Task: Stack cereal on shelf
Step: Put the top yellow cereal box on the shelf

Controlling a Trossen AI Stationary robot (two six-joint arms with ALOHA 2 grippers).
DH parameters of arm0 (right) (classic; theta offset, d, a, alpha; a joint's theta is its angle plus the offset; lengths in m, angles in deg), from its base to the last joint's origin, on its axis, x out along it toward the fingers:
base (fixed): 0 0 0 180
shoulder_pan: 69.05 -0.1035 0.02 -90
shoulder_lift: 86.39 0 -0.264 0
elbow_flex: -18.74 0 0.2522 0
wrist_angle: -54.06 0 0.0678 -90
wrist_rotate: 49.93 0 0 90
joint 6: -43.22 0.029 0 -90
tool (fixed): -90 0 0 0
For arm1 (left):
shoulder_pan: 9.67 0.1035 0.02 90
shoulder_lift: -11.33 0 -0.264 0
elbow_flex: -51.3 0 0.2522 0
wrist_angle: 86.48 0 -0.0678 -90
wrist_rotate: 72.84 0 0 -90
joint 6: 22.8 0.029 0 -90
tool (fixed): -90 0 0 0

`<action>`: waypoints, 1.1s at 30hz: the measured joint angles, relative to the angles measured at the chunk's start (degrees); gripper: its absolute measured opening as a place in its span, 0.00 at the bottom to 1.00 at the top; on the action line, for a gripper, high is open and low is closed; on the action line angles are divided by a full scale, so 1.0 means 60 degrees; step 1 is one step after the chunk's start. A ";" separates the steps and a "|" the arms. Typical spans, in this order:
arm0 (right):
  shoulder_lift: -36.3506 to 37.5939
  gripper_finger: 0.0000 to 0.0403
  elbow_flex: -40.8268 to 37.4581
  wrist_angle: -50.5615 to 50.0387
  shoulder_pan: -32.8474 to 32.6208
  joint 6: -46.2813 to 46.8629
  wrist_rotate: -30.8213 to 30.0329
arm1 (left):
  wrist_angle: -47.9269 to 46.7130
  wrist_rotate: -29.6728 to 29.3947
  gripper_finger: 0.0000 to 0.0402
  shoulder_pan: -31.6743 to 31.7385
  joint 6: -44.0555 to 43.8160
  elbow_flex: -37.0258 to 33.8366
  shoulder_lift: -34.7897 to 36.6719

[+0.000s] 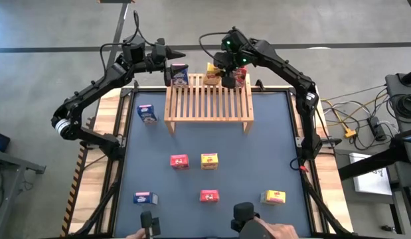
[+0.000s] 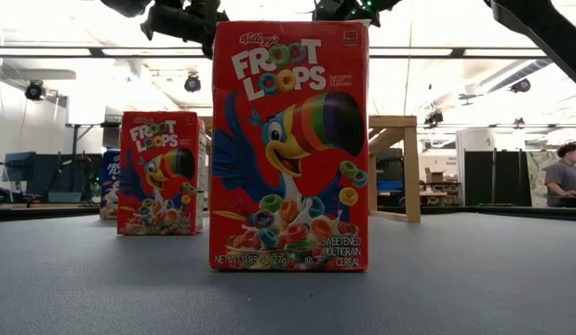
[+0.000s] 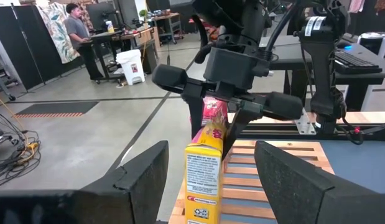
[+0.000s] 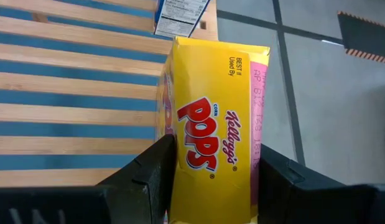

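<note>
The wooden shelf [image 1: 208, 99] stands at the table's far middle. A blue cereal box [image 1: 179, 74] stands upright on its far left corner. A yellow cereal box [image 4: 208, 124] is at the middle of its far edge, with my right gripper [image 4: 215, 146] shut on it. A red box [image 1: 242, 78] stands just to the right of it. My left gripper [image 3: 208, 180] hovers open beside the blue box, off the shelf's far left corner, with nothing between its fingers. Several more cereal boxes stand on the blue table top. My right gripper pinches the yellow box at its upper end [image 4: 183, 155], one finger [image 4: 148, 180] on each of two opposite sides. The fingers slant down from the table's far right. The box stands upright [image 3: 204, 174] over the shelf's slats. Its bottom is cut off in the left wrist view.
On the table stand a blue box [image 1: 147, 113] left of the shelf, a red [image 1: 179, 160] and a yellow [image 1: 209, 160] box in the middle, and a blue [image 1: 145, 198], a red [image 1: 209, 196] and a yellow [image 1: 275, 196] box near the front. A person's hand [image 1: 281, 231] shows at the near edge.
</note>
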 joint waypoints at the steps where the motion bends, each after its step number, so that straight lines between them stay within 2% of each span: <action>1: -0.0005 0.40 0.0000 0.0002 0.0000 0.0000 0.0002 | -0.0003 0.0000 0.55 0.0000 0.0000 0.0000 0.0000; 8: -0.0011 0.40 0.0000 0.0030 -0.0002 -0.0017 0.0002 | -0.0001 0.0000 0.55 0.0000 0.0000 0.0000 0.0000; 18: -0.0015 0.48 -0.0004 0.0210 0.0000 0.0010 -0.0013 | -0.0004 0.0000 0.55 0.0000 -0.0045 -0.0004 0.0000; 33: -0.0015 0.45 -0.0007 0.0290 0.0000 0.0062 0.0002 | -0.0015 0.0000 0.55 0.0000 -0.0069 -0.0018 -0.0004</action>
